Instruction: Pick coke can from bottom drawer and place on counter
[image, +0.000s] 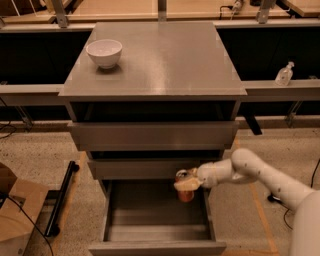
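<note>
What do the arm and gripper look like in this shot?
The arm is glossy white: smooth rounded tubes with a bulbous joint, no cables visible. The gripper, over the bottom drawer at the coke can, has short tan-cream jaws on a white wrist.

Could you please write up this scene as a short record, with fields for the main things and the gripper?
can: red-orange, upright, held at its top, over the right rear of the bottom drawer
gripper: at the drawer's right side, fingers shut on the can
bottom drawer: pulled open
counter: grey top, can not yet on it
bowl: white, on the counter near its far left corner
</note>
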